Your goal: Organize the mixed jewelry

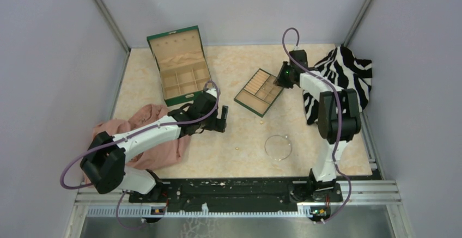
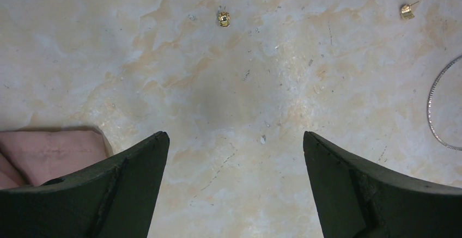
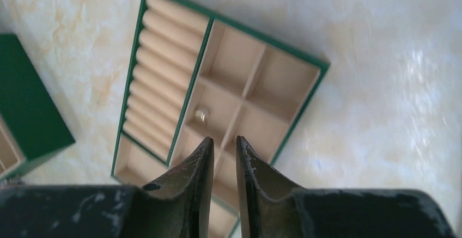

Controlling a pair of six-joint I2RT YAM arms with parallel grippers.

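Note:
The jewelry lies on the marble table: a thin silvery hoop [image 1: 278,147] and tiny gold pieces [image 1: 237,148] [image 1: 261,122]. In the left wrist view two gold pieces [image 2: 224,18] [image 2: 406,11] and an arc of the hoop [image 2: 439,115] show. My left gripper [image 1: 222,119] [image 2: 234,140] is wide open and empty above bare table. My right gripper [image 1: 279,79] [image 3: 223,140] hovers over the tan tray with green rim [image 1: 243,101] [image 3: 313,93], its jaws a narrow gap apart with nothing between them. One small shiny piece [image 3: 201,115] lies in a tray compartment.
The open green box lined tan [image 1: 180,66] stands at the back left, its corner in the right wrist view [image 3: 27,102]. A pink cloth [image 1: 147,134] [image 2: 49,153] lies at the left. A zebra-striped cloth [image 1: 343,74] lies at the right.

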